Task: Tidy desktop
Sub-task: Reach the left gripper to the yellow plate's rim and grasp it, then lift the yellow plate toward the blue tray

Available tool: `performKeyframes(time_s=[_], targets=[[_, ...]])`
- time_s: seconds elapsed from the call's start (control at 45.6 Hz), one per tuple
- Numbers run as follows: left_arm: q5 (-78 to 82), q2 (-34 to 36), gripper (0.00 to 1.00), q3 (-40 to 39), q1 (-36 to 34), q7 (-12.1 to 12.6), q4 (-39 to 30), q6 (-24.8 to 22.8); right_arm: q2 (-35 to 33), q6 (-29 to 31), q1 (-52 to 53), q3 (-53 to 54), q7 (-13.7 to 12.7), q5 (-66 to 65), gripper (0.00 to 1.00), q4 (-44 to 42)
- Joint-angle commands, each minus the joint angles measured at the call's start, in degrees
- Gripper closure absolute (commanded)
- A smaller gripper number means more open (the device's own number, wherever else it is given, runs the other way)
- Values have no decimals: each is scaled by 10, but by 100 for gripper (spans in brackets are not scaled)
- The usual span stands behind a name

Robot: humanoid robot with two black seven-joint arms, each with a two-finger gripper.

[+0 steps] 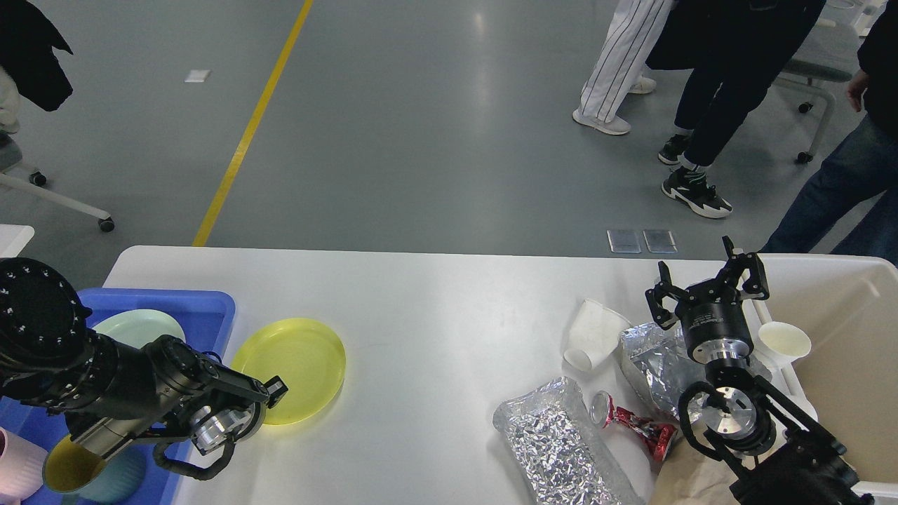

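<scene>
The white desktop point(435, 301) carries a yellow plate point(298, 361) at the left. At the right lie a tipped white paper cup point(593, 333), two foil bags point(561, 442) point(652, 361) and a crushed red can point(631, 423). My left gripper point(273, 391) is low at the plate's near left rim. I cannot tell how open its fingers are. My right gripper point(707, 284) is open and empty, raised above the foil bag beside the beige tub point(856, 308).
A blue tray point(207, 308) at the left holds a pale green plate point(140, 326), a blue-green cup with a yellow inside point(70, 471) and a pink cup point(14, 470). A white paper cup point(784, 342) sits beside the tub. Brown paper point(691, 480) lies at the near right. People stand beyond the table.
</scene>
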Motion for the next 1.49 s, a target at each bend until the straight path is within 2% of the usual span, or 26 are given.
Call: performKeyframes(time_s=[0.0,0.219,0.57,0.942,1.052,1.161,1.249,1.38,1.468], targets=[[0,1,89,1,0,2,0,0,0,0,0,0,-1,0,0,0],[1,0,99,1,0,3,0,0,0,0,1,0,0,0,0,0],[5,7,100,5,-7,16,-6,0,0,0,0,0,0,0,0,0],[9,63,100,4,-108,74,-39,-32,0,0,0,0,0,0,0,0],[9,76,100,5,-136,112,-40,-44,0,0,1,0,0,0,0,0],[9,83,100,5,-169,158,-48,-69,0,0,1,0,0,0,0,0],[9,99,100,8,-208,179,-67,-100,0,0,0,0,0,0,0,0],[11,116,100,33,-288,191,-98,-156,0,0,0,0,0,0,0,0],[26,120,100,60,-358,192,-111,-233,0,0,1,0,-1,0,0,0]])
